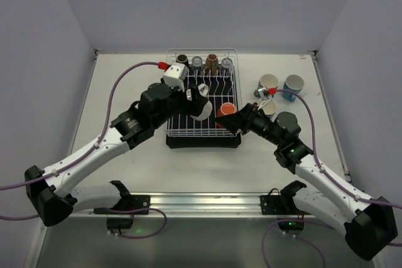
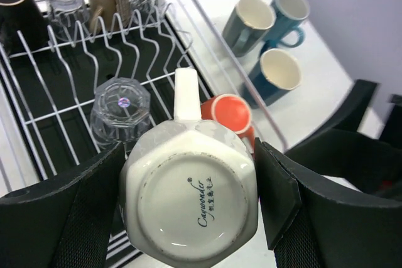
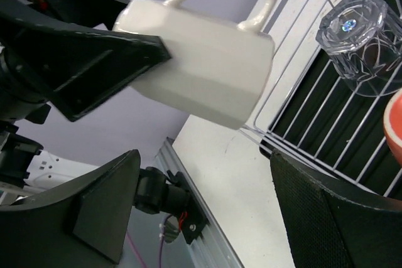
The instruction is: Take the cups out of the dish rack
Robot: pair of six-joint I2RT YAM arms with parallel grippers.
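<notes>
My left pincer (image 2: 188, 218) clamps the white mug (image 2: 188, 180) sideways over the dish rack (image 1: 204, 131); my right pincer (image 3: 207, 205) stands wide open

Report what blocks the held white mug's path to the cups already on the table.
The right hand, open beside the orange cup at the dish rack's right edge, lies on that path.

Far row of the rack (image 1: 204, 140) is jammed: black cup (image 1: 182, 59), glass (image 1: 197, 62), brown cup (image 1: 212, 62), second glass (image 1: 227, 64), barely a gap between them. The mid-rack prongs are mostly bare, but the left fingers (image 2: 63, 218) clamp a white mug (image 1: 201, 107) right above them. The right fingers (image 3: 339, 218) are spread wide beside an orange cup (image 1: 226, 110). Three cups (image 1: 269, 82) crowd the desk (image 1: 107, 67) right of the rack. The front strip is open.
</notes>
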